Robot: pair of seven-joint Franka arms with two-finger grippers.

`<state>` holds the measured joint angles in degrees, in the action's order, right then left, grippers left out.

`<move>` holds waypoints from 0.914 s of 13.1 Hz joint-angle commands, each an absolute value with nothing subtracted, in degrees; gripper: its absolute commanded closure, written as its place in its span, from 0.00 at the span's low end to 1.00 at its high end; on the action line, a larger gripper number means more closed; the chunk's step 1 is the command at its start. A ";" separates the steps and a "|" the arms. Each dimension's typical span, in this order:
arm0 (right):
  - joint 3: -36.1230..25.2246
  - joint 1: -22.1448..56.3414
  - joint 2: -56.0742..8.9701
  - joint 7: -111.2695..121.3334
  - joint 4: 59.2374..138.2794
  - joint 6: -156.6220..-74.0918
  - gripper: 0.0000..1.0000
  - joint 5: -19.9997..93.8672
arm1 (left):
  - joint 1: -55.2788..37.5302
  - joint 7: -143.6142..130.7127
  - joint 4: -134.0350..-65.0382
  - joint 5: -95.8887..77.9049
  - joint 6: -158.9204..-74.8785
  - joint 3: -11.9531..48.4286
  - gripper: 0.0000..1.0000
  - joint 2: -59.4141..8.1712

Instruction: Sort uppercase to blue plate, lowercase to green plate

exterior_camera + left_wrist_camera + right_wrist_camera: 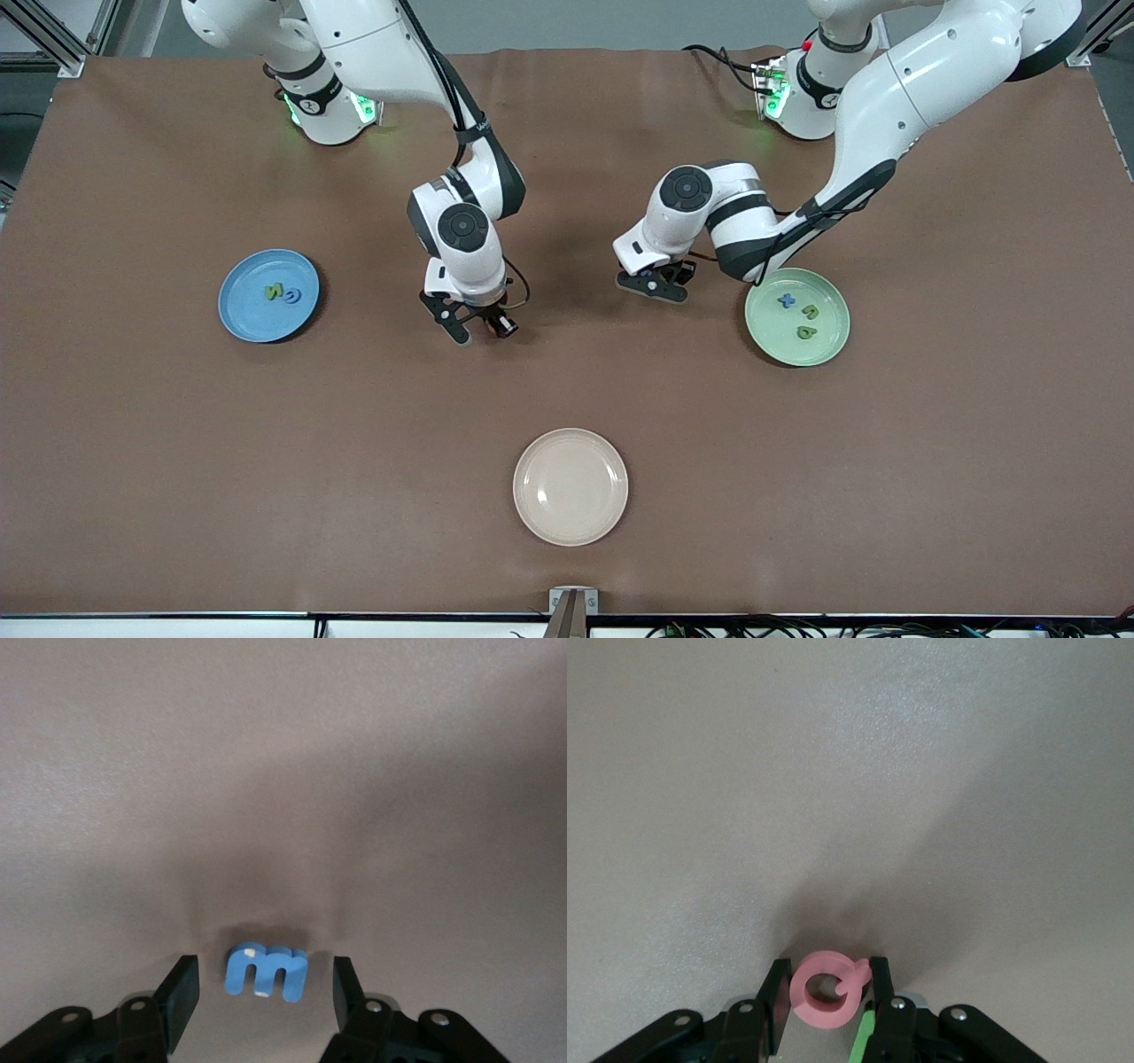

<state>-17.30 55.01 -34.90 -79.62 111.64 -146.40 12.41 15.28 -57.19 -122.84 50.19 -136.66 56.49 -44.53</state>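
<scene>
My right gripper is shut on the red-pink Q-like uppercase letter, low over the bare table; in the front view this gripper is between the blue plate and the left gripper. My left gripper is open, its fingers either side of the blue lowercase m, which lies on the table; in the front view the gripper hides it. The blue plate holds the green N and the blue C-like letter. The green plate holds the blue x and two green letters.
A cream plate with nothing on it sits nearer the front camera, midway along the table. A thin green sliver shows by one right finger; I cannot tell what it is. The green B is out of view.
</scene>
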 commanded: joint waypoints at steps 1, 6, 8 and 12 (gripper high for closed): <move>-18.01 55.11 -34.55 -78.93 111.62 -143.89 1.00 13.45 | 14.24 -56.51 -122.87 50.19 -137.55 55.55 0.36 -44.91; -18.54 49.15 -22.36 -65.61 119.93 -137.63 1.00 13.01 | 14.06 -56.51 -123.22 50.19 -137.55 55.46 0.48 -45.44; -18.63 43.89 -13.40 -55.33 128.46 -137.81 1.00 12.75 | 14.06 -56.51 -123.22 50.19 -137.55 55.37 0.58 -45.44; -19.16 32.28 -3.44 -37.38 140.25 -139.47 1.00 8.37 | 14.76 -56.60 -123.05 50.19 -137.46 55.46 0.74 -44.91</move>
